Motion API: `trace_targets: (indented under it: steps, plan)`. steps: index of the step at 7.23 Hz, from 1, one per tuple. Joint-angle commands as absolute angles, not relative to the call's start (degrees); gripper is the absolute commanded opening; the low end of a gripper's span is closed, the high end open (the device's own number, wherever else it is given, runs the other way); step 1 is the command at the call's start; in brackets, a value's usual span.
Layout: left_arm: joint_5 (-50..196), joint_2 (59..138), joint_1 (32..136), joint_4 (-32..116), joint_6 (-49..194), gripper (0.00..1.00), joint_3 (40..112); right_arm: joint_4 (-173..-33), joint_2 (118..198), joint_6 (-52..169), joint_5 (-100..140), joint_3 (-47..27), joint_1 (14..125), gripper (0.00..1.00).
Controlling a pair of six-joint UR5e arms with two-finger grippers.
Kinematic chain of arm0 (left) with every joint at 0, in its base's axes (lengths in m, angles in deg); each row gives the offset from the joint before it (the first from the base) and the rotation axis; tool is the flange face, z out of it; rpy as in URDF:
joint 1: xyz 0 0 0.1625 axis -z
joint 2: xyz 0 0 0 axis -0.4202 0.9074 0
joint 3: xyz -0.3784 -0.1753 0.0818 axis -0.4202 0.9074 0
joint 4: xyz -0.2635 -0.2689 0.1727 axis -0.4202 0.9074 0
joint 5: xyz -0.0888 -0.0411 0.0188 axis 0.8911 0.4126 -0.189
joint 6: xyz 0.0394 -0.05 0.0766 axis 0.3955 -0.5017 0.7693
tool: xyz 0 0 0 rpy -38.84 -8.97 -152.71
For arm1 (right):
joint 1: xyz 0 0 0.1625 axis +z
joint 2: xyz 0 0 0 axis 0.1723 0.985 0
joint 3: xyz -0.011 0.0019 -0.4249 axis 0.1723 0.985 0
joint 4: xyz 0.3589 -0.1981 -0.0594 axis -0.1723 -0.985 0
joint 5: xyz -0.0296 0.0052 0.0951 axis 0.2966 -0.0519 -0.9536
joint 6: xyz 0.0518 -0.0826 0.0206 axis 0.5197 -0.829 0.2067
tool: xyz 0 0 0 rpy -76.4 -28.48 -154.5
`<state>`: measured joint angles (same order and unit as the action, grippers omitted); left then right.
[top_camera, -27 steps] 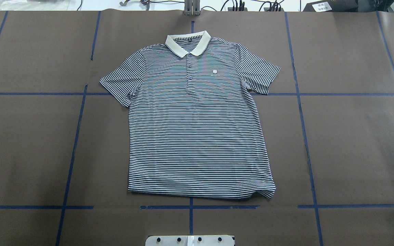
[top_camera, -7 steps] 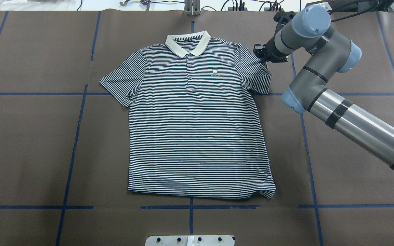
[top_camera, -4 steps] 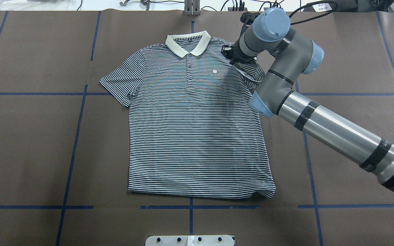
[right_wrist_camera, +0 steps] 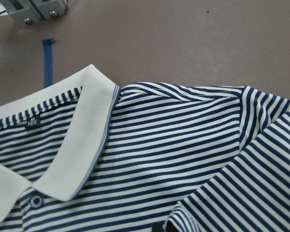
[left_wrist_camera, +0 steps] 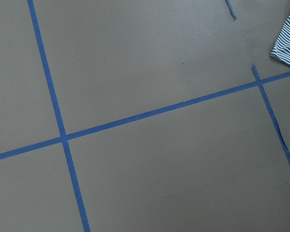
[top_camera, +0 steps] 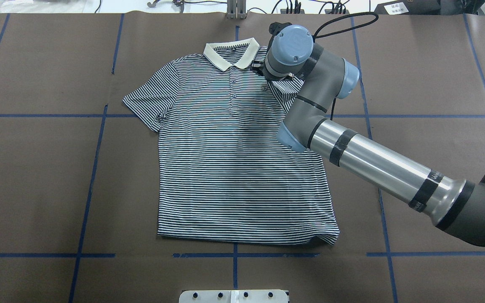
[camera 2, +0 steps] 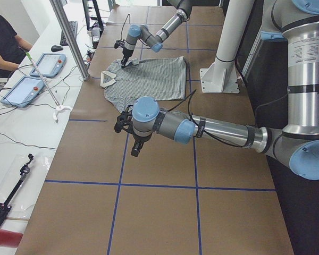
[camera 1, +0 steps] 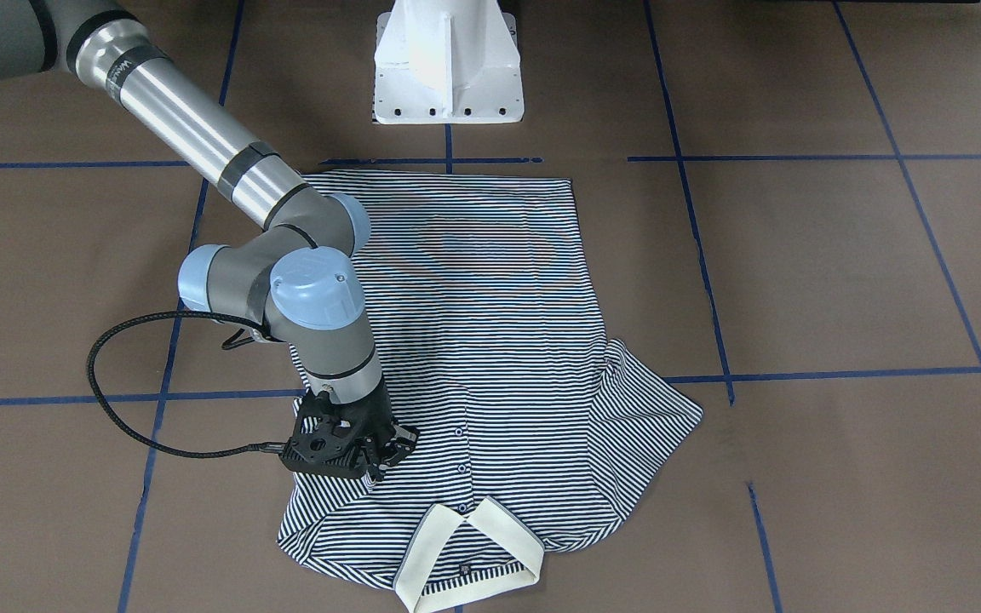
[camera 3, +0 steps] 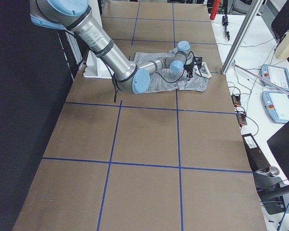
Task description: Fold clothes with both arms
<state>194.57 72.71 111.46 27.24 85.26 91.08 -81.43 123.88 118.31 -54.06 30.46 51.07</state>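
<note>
In the front-facing view the short-sleeved polo shirt with thin navy-and-white stripes (camera 1: 490, 323) lies front-up at the centre of the brown paper-covered desk (camera 1: 840, 272). Its cream collar (camera 1: 490, 545) is at the bottom edge, and its hem is just below the white pedestal base (camera 1: 448, 60) at the top. The grey right arm (camera 1: 192, 136) comes in from the upper left. Its black right gripper (camera 1: 352, 449) sits low on the chest, left of the buttons, and the other sleeve (camera 1: 644, 417) lies spread right of centre. In the overhead view that arm crosses from the lower right, and its blue wrist cap (top_camera: 295, 44) covers the gripper just right of the collar, with the near sleeve doubled onto the chest. In the exterior left view the near left arm (camera 2: 218, 130) reaches over bare desk below the shirt. Its left gripper (camera 2: 136, 147) points down, and it is open. The exterior right view shows the right arm over the shirt, upper middle. The left wrist view shows blue tape lines (left_wrist_camera: 150, 113) and a striped sleeve tip in the upper right corner. The right wrist view shows the collar at left and a raised sleeve fold at lower right. The fold runs to the bottom centre, where the right gripper pinches it.
</note>
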Motion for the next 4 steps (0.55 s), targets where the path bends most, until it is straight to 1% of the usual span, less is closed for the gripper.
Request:
trace_targets:
  steps: [1,2,3,4]
  plan:
    - [194.6,75.5,111.2,31.3,83.7,1.00,89.1,-81.3,123.0,118.6,-52.4,30.1,50.8,1.00]
    - [194.5,81.0,108.9,32.4,75.7,1.00,87.2,-81.3,123.8,118.6,-52.8,26.5,51.2,1.00]
    - [194.5,85.5,104.4,33.6,67.8,1.00,85.7,-81.3,127.3,118.6,-53.2,21.5,51.3,1.00]
    - [193.7,93.7,98.1,34.9,56.7,1.00,81.0,-81.3,130.6,118.6,-56.8,16.0,52.7,1.00]
